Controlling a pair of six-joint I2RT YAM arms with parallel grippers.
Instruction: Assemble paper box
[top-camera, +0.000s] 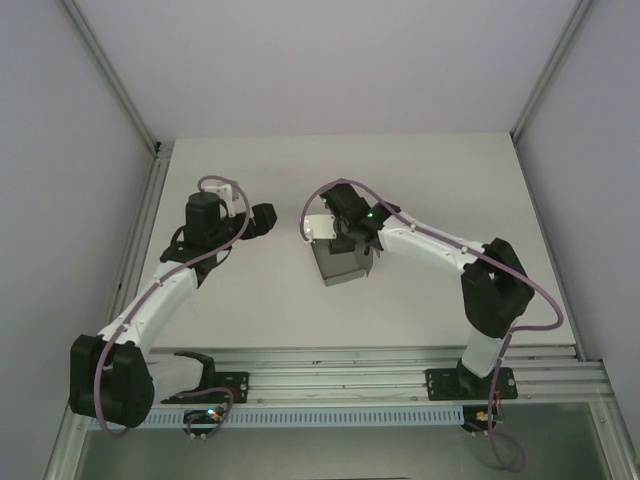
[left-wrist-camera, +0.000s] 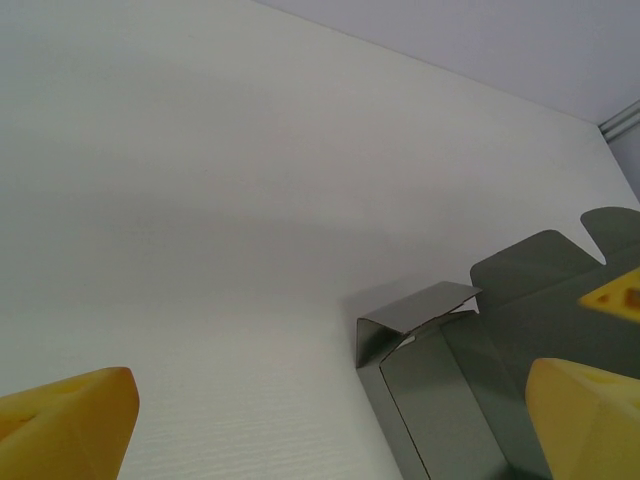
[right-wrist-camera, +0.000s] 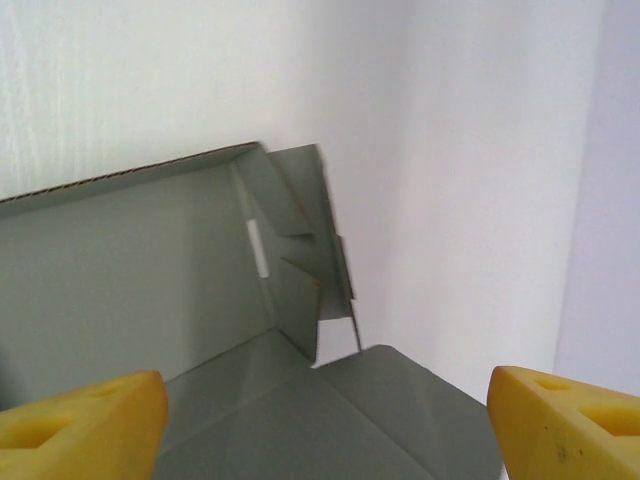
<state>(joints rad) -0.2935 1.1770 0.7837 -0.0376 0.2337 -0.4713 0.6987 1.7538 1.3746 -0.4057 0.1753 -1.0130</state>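
**A:** How far along is the paper box (top-camera: 343, 264)?

**B:** Halfway-ish, I'd say. It's in the middle of the table (top-camera: 270, 310) with its side walls folded up. One tabbed end flap (right-wrist-camera: 305, 200) stands loose and the top's open, so tucking and closing are left.

**A:** And the claws?

**B:** The right gripper (right-wrist-camera: 320, 420) hangs right over it, spread wide and gripping nothing. The left gripper (left-wrist-camera: 330, 430) is just to the box's left, also wide open and empty.

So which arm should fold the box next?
Probably the right. Its open end effector hangs just above the half-folded box, looking straight into it. The left end effector, also open, sits off to the box's side, apart from it.
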